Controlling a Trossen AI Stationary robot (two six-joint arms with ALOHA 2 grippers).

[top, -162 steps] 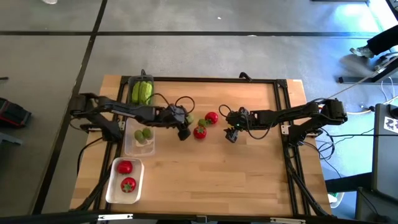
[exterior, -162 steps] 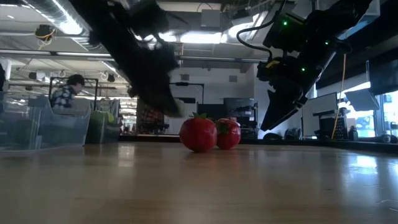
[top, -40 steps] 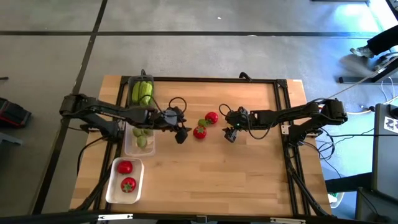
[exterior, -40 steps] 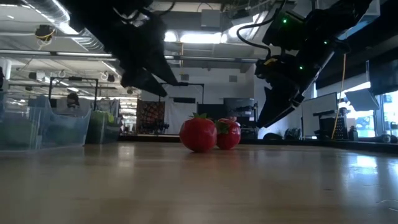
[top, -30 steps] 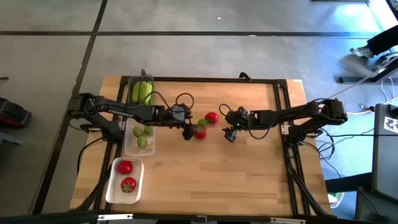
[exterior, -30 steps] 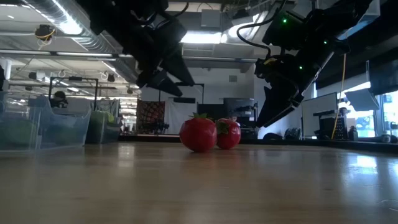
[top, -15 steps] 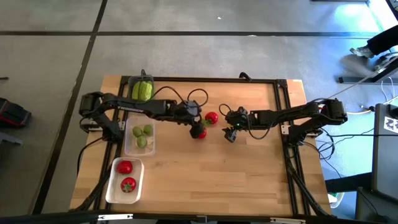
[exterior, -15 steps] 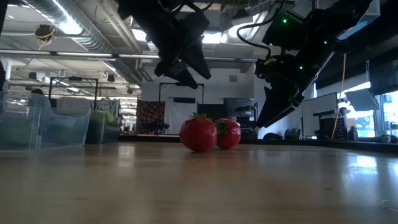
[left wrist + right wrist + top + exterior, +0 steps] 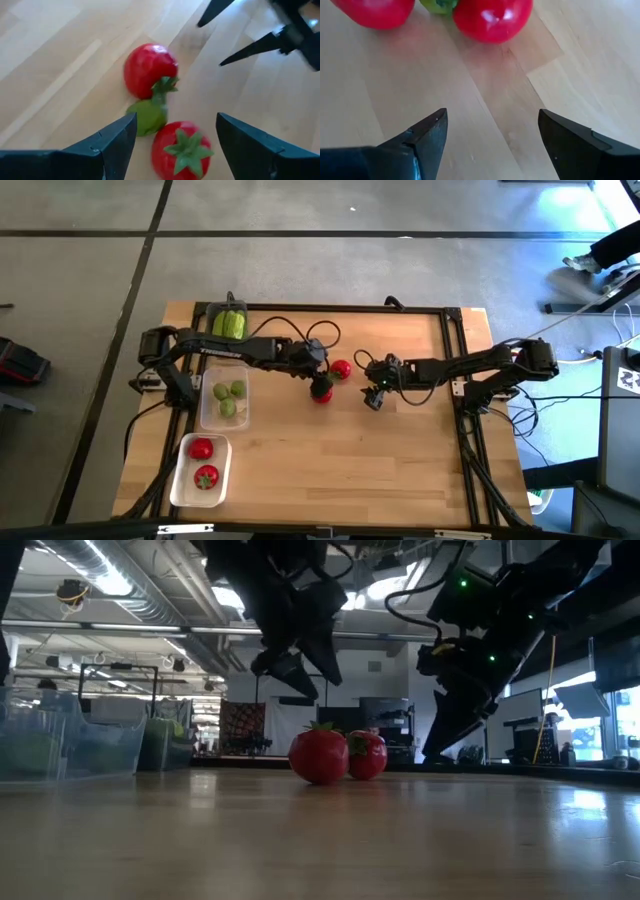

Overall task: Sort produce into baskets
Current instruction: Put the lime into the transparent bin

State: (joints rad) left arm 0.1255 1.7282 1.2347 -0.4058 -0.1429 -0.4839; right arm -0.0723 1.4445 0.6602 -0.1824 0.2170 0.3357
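Pale wooden table [image 9: 330,470], high view: left end effector [image 9: 320,383] hangs with fingers spread, gripping nothing, over two small red tomatoes with green tops [image 9: 150,70] and one small round green fruit [image 9: 146,116] at frame centre. Right end effector [image 9: 373,396], also spread and empty, sits just right of them. Left side: dark grey tray [image 9: 209,313] with cucumbers, clear plastic tray [image 9: 208,416] with green fruits, white tray [image 9: 182,480] with two tomatoes.

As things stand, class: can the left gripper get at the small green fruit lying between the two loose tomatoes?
Probably yes. The left gripper hangs open right above the green fruit, nothing over it. But both tomatoes crowd it closely, so the fingers may bump them.
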